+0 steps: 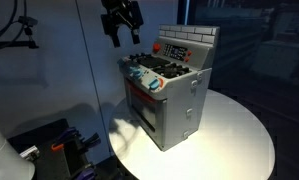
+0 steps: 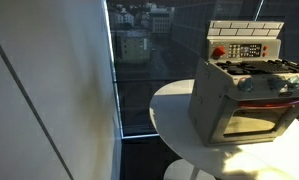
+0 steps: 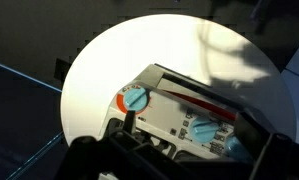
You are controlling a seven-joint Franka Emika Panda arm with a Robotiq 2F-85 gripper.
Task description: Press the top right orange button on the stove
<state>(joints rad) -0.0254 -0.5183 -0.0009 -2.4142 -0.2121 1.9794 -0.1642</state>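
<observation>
A grey toy stove (image 1: pixel 174 95) stands on a round white table (image 1: pixel 239 130). It also shows in an exterior view (image 2: pixel 244 95). Its upright back panel carries an orange-red round button (image 1: pixel 156 47), seen too in an exterior view (image 2: pixel 218 52). My gripper (image 1: pixel 124 30) hangs open and empty above and to the left of the stove, apart from it. In the wrist view my gripper (image 3: pixel 179 165) looks down on the stove's front panel, with a blue knob in an orange ring (image 3: pixel 136 98) and another blue knob (image 3: pixel 202 129). The button is out of the wrist view.
The stove has black burners on top (image 1: pixel 167 66) and an oven door in front (image 2: pixel 251 118). The table edge (image 3: pixel 74 90) lies close to the stove's front. A glass wall (image 2: pixel 139 60) stands beside the table. Dark equipment (image 1: pixel 49 140) sits low nearby.
</observation>
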